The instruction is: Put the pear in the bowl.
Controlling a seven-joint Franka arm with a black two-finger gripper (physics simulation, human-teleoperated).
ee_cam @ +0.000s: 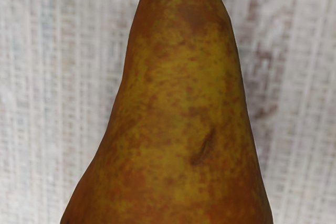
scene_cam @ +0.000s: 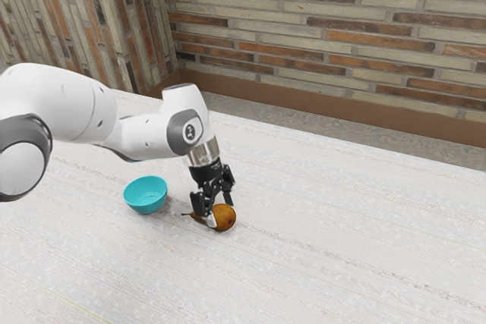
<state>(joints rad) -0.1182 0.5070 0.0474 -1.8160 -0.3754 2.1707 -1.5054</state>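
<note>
The claw is spread astride the pear, which lies beneath it on the table (stem pointing roughly bowlward). Near the claw, towards the exterior view's left, sits the blue bowl.

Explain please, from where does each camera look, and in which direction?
Exterior view: at the side of my arm, looking down across the table toward the brick wall; arm and gripper show.
Wrist view: carried with the gripper, looking down closely at the pear, table behind it.
Shared: the pear and part of the table.
</note>
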